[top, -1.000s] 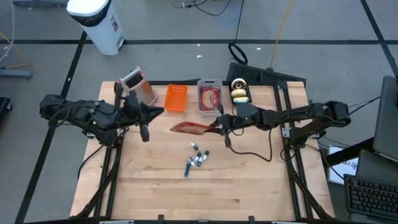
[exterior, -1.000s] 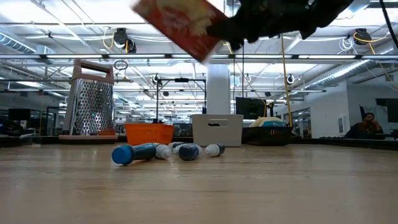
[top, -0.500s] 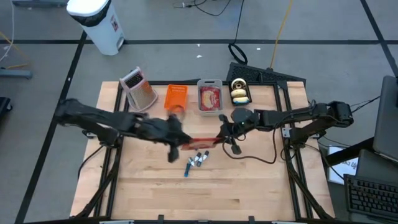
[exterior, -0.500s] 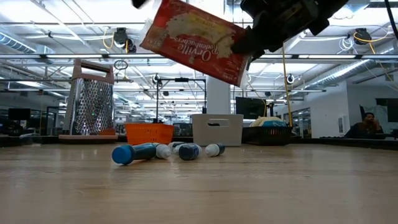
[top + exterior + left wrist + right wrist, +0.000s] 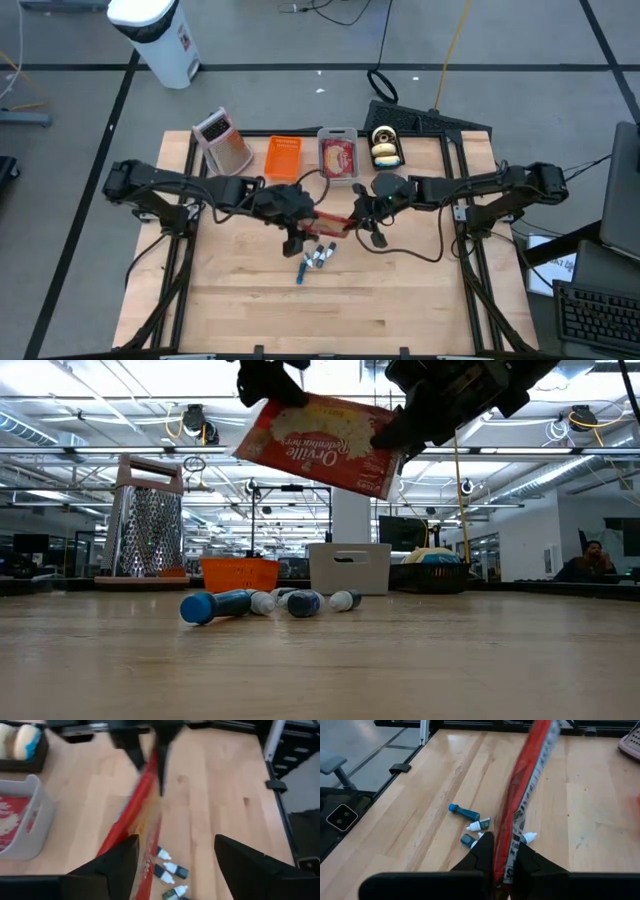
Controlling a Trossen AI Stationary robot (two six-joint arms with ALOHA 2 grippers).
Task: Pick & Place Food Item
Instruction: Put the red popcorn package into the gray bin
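Observation:
A flat red popcorn packet (image 5: 320, 445) hangs on edge above the middle of the table, seen from above as a thin red strip (image 5: 327, 222). My right gripper (image 5: 360, 215) is shut on its right end. My left gripper (image 5: 293, 238) stands open at the packet's left end. In the left wrist view the packet (image 5: 137, 817) runs in between the two fingers, close beside one finger (image 5: 120, 862). Whether it touches that finger I cannot tell. My right gripper pinches the packet's right end (image 5: 506, 845) between its two fingers, which come from the table's right side, slanting a little down. The packet (image 5: 530, 785) is lifted clear of the table. It stands on edge and reaches out past the fingers toward the left arm.
Several small blue-and-white bottles (image 5: 315, 258) lie on the table just below the packet. Along the far edge stand a metal grater (image 5: 225, 142), an orange basket (image 5: 283, 157), a grey bin (image 5: 338, 133) with red packets and a black tray (image 5: 385, 147) of buns.
My left gripper has swung from the far left toward the table's middle and down, reaching the packet's left end. My right gripper has turned at the wrist, and the packet has tilted somewhat, its printed face still toward the table's near side.

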